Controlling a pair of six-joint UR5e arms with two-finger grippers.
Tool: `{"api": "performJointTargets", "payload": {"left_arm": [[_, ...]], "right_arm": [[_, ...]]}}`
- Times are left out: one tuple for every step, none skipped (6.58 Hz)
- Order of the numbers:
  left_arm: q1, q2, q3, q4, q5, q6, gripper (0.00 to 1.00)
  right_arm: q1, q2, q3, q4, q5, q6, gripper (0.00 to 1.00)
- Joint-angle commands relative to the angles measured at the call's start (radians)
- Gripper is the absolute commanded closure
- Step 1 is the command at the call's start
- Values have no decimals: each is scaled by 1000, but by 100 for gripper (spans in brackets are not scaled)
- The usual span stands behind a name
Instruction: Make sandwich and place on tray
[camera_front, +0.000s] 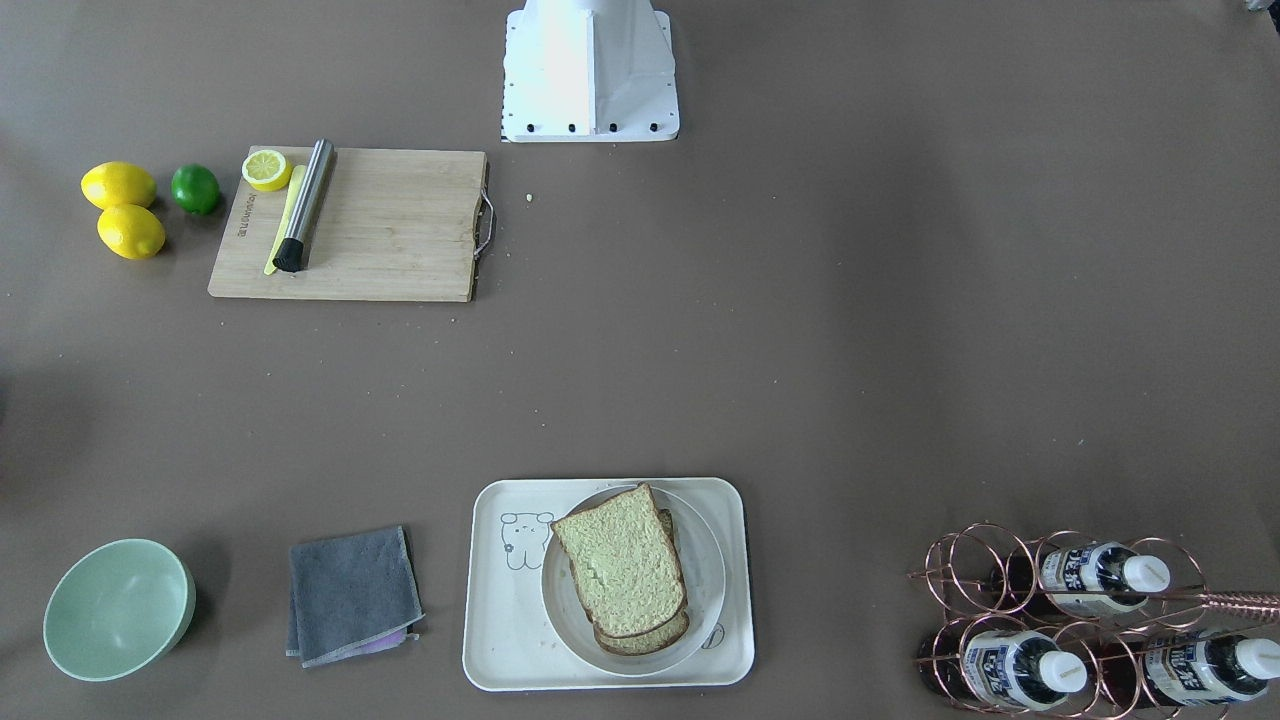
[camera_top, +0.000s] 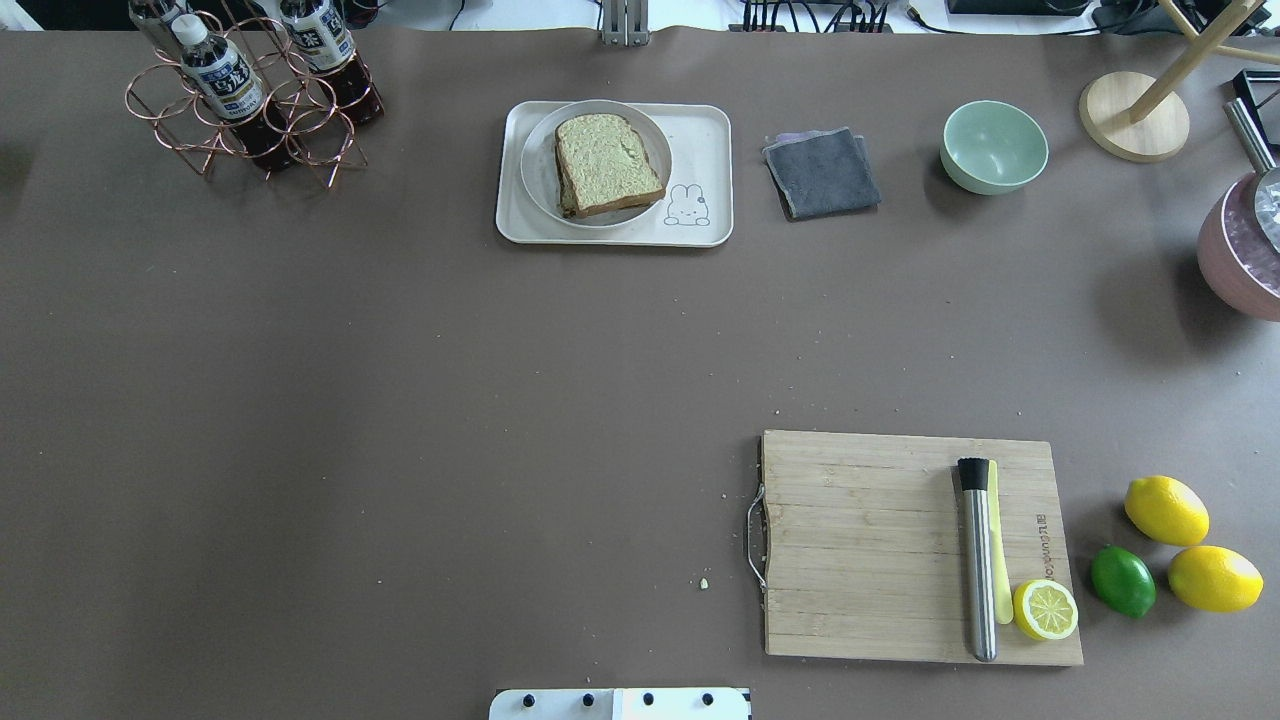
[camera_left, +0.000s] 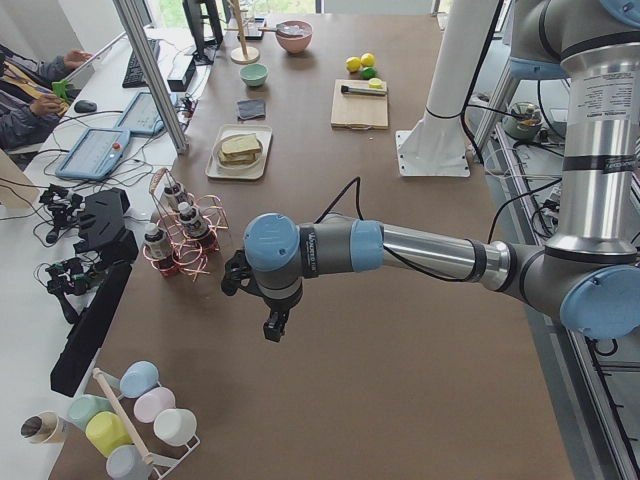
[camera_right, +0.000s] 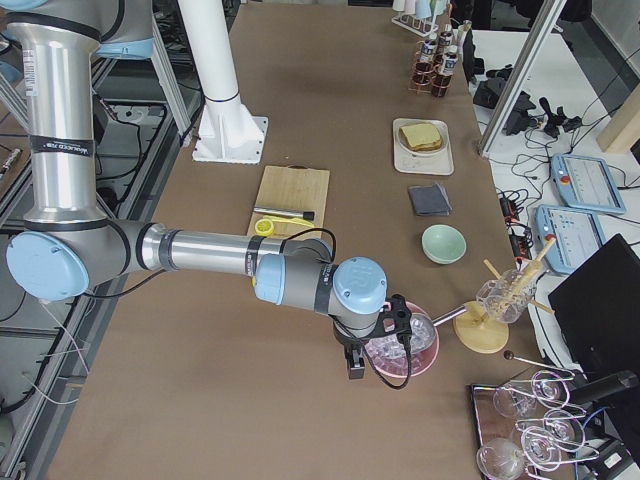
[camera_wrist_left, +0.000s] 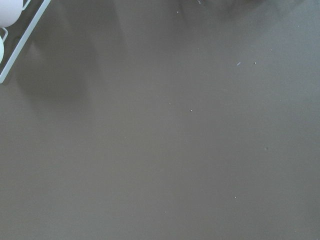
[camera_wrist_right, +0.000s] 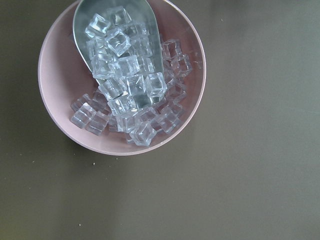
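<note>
Sandwich (camera_front: 620, 570) rests on a plate (camera_front: 712, 590) in the tray (camera_front: 490, 650); we judge it soft, light, slide-prone (pinch opposite crusts). Whether left gripper (camera_left: 272, 328) or right gripper (camera_right: 355, 368) is parted, we cannot tell.

The table (camera_top: 400, 400) is looked down on from behind the robot and from across it, so the tray (camera_top: 712, 140) is shared, just flipped. Both table ends are covered lengthwise from high up. The wrist cams are held close: ice bowl (camera_wrist_right: 52, 90) on the right, tabletop on the left.
</note>
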Motion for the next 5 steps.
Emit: {"api": "performJointTargets", "payload": {"left_arm": [[-9, 30, -42, -27, 47, -1, 2], [-9, 33, -42, -30, 49, -1, 2], [-6, 33, -44, -31, 59, -2, 2], [-9, 36, -64, -29, 63, -2, 2], [-14, 36, -73, -27, 64, -2, 2]], "right_arm": [[14, -16, 8, 2, -2, 0, 0], [14, -36, 29, 5, -6, 0, 0], [14, -61, 78, 2, -8, 9, 0], [14, -76, 91, 2, -24, 12, 0], [14, -78, 97, 0, -25, 17, 0]]}}
